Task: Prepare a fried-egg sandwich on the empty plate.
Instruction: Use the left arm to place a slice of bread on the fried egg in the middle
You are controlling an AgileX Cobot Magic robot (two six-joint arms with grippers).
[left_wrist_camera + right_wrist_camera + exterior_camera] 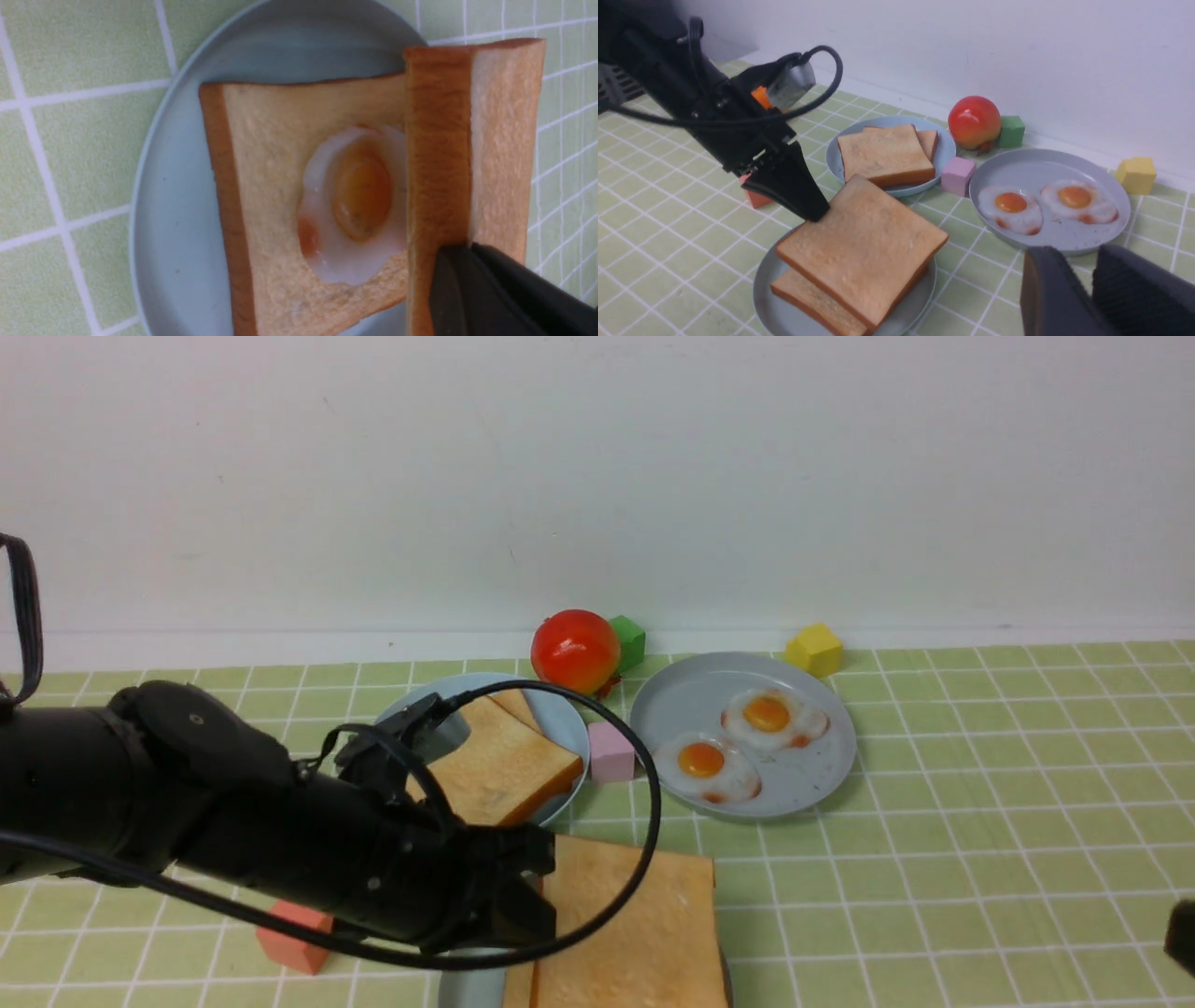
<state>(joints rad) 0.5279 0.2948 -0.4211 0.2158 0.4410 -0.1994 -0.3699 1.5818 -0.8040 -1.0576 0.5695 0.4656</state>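
The empty plate (177,186) (770,298) now carries a toasted bread slice (261,186) with a white fried egg with an orange yolk (355,200) on it. My left gripper (532,887) (472,254) is shut on the edge of a second bread slice (625,933) (859,242), held tilted over the egg. In the right wrist view this top slice hides the egg and overhangs the lower slice (803,298). My right gripper (1083,261) hovers well away from the egg plate, slightly open with nothing between its fingers.
A blue plate (565,723) holds two more bread slices (495,765). A speckled plate (812,784) holds two fried eggs (767,714). Around them are a red fruit (576,651) and green (627,639), yellow (814,649), pink (611,751) and salmon (294,943) blocks.
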